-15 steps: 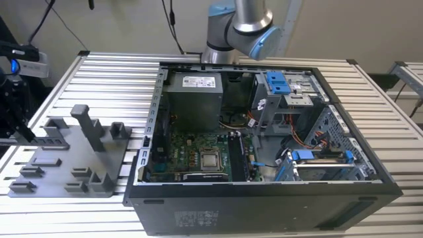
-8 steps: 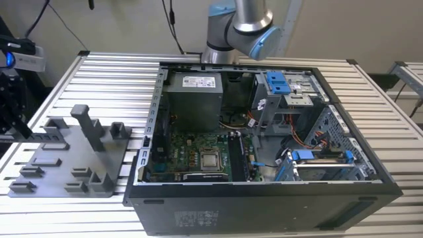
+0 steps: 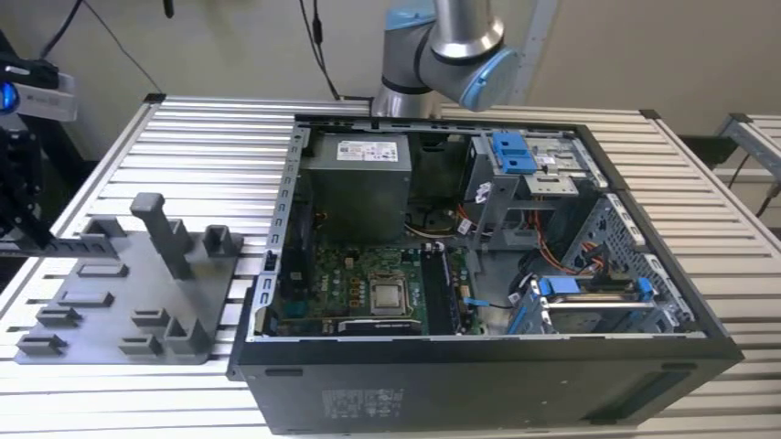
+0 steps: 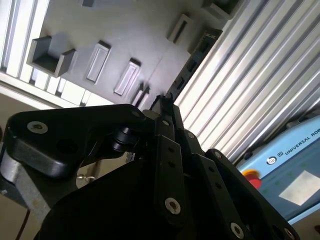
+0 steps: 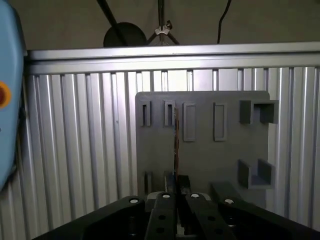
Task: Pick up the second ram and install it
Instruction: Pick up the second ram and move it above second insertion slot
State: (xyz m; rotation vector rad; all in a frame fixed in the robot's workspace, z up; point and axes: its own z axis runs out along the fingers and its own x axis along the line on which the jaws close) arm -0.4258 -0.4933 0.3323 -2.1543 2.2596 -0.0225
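1. Robot arm (image 3: 445,41), one: silver tube with pale blue joint caps. In the exterior view it rises at 12 o'clock of the computer case.
2. End effector (image 4: 166,107), one: black, with linked fingers (image 5: 162,207). It is clenched on the second ram, and the finger ends press on both flat faces of the stick.
3. Second ram (image 4: 192,60), one: a slim dark stick with small notched chips. It is held near its middle and juts out on both sides of the fingertips. In the first wrist view it appears edge-on as a thin line (image 5: 176,140) seen against the grey tray, between the second and third recess of a row. Whether it touches the tray cannot be told.
4. Grey tray (image 3: 134,302), one: it lies flat on the counter at 9 o'clock of the case, just beside the case wall.
   - The exterior view shows one tall upright post (image 3: 153,215) and lower blocks around it.
   - The first wrist view shows four narrow rectangular recesses in one row (image 5: 189,121) and two bracket-shaped blocks (image 5: 257,111).
5. Counter (image 3: 208,146), one: ribbed aluminium slats that carry both the tray and the case.
6. Computer case (image 3: 488,384), one: black, lying on its side with the side panel off. Inside it are:
   - one green motherboard (image 3: 324,293) at 7 o'clock
   - one bare silver processor (image 3: 388,297) on that board
   - one grey power supply (image 3: 354,183) at 11 o'clock
   - blue drive-bay clips in two places, at 1 o'clock (image 3: 513,151) and at 4 o'clock (image 3: 573,286)
7. Blue control unit (image 4: 285,170), one: it has one red button and rests near the counter's edge.
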